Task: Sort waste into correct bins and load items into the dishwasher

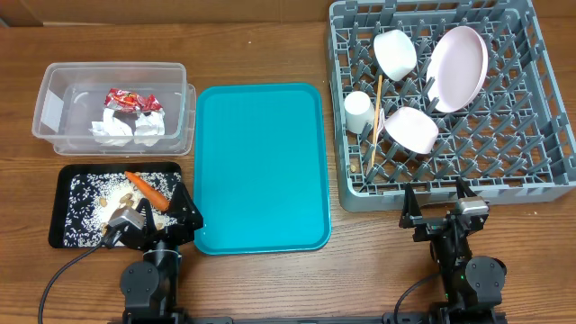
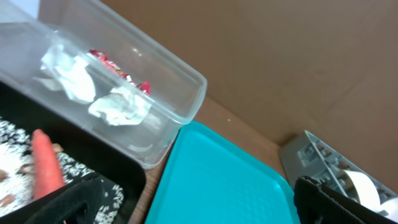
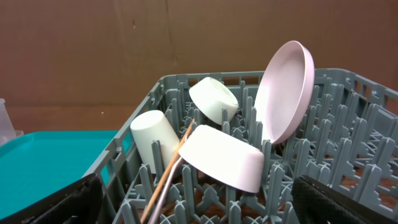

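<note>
The clear tub [image 1: 54, 81] holds white napkins [image 1: 126, 127] and the red wrapper [image 1: 126, 99]. The black tray [image 1: 65, 184] holds the carrot [image 1: 147, 188] and rice scraps [image 1: 88, 209]. The grey dish rack [image 1: 344, 171] holds the pink plate [image 1: 457, 67], two bowls [image 1: 394, 52] [image 1: 411, 129], the cup [image 1: 358, 111] and the wooden stick [image 1: 374, 117]. A pale handle, perhaps the fork [image 3: 179, 179], lies beside the stick. My left gripper [image 1: 155, 214] is open and empty by the black tray's near right corner. My right gripper [image 1: 439, 200] is open and empty at the rack's front edge.
The large teal tray [image 1: 261, 166] lies between the bins and the rack, with nothing on it. The left wrist view shows the tub [image 2: 180, 93], carrot [image 2: 45, 168] and teal tray [image 2: 217, 180]. A brown wall stands behind the table.
</note>
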Controlling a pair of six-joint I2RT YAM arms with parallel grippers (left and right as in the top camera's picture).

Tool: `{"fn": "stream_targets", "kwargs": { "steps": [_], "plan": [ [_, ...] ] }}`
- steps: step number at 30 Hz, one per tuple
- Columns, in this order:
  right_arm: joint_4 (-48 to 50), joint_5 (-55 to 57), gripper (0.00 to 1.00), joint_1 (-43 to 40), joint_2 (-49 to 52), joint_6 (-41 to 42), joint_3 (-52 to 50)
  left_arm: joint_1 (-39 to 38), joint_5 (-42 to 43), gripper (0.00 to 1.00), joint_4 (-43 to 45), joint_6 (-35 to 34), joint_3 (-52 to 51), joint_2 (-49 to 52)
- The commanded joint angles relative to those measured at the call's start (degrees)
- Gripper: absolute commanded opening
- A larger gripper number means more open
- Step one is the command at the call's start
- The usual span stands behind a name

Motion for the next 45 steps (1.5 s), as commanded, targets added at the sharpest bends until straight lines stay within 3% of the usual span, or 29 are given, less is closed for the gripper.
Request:
{"fn": "stream_targets", "kwargs": {
  "steps": [1, 8, 11, 45],
  "plan": [
    [0.44, 0.04, 1.0, -0.22, -0.57, -0.39, -0.59, -1.09, -1.66, 1.0, 0.94, 6.12, -0.61, -1.03],
    [0.44, 0.04, 1.0, -0.22, -0.57, -0.39, -0.59, -3.06, -1.57, 1.0, 0.87, 30.34, -0.63, -1.03],
    [0.44, 0.04, 1.0, -0.22, -0.57, -0.39, -0.59, -3.06, -1.57, 1.0, 0.87, 33.64, -0.63, -1.03],
    [0.44, 0.04, 1.0, -0.22, -0.57, -0.39, -0.59, -3.06, -0.94, 1.0, 0.9, 33.77, -0.61, -1.01]
  ]
}}
